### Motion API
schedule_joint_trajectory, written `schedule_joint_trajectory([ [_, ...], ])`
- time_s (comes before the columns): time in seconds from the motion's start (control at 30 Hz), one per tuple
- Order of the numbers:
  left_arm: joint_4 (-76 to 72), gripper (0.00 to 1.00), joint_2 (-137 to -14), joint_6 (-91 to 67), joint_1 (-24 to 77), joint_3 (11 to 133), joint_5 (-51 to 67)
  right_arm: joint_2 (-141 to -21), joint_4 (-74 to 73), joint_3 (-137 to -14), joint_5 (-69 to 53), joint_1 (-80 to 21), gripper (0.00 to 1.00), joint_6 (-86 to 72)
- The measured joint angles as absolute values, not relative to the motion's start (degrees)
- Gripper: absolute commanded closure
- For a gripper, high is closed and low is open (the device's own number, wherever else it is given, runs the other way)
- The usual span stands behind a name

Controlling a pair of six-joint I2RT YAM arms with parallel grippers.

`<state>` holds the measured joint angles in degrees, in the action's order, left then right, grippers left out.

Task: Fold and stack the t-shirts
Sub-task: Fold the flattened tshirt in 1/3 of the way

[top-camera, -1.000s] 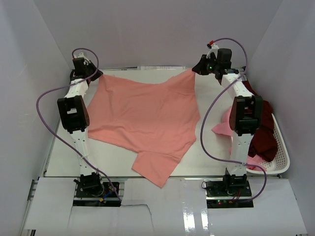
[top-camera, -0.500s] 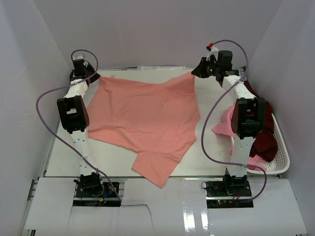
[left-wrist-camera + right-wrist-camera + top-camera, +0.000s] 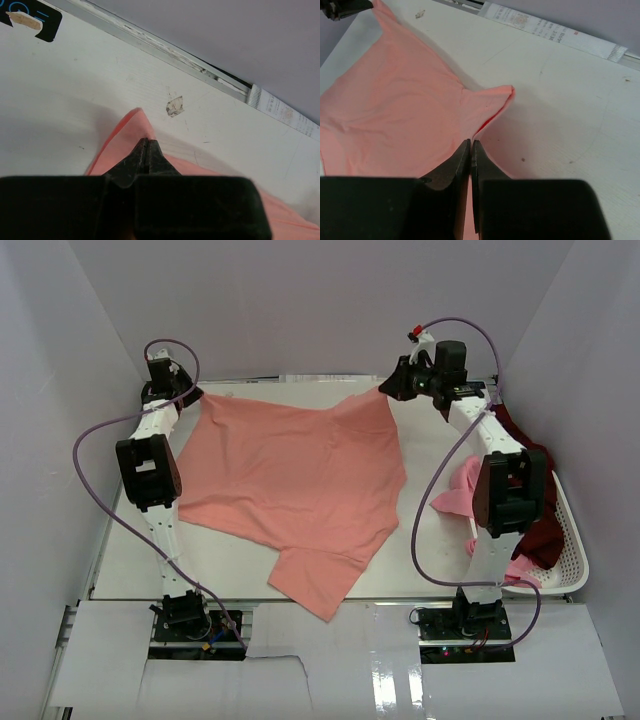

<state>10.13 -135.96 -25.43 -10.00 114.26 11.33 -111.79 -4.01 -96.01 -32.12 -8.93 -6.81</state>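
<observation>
salmon t-shirt [image 3: 300,475] spread on table [image 3: 230,562] | left pincer [image 3: 146,148] pinching its far-left corner | right pincer [image 3: 471,150] closed, apparently nipping far-right corner; contact partly hidden

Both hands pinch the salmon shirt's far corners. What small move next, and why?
Probably draw the right hand slightly inward and toward the front, both shut. The salmon t-shirt looks smooth by the left corner, but its far edge curls and creases beside the right hand.
</observation>
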Motion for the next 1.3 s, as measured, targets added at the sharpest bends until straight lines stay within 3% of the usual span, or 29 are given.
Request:
schedule_joint_trajectory([
  [0.8,10.5,1.00,-131.7,-24.0,-10.0,110.3,9.0,-91.5,-4.6,-75.3,-30.9,-14.6,0.92,-5.3],
  [1.3,11.0,1.00,-128.8,-24.0,-10.0,104.2,6.0,-88.2,-5.9,-70.8,-29.6,-17.1,0.92,-4.8],
])
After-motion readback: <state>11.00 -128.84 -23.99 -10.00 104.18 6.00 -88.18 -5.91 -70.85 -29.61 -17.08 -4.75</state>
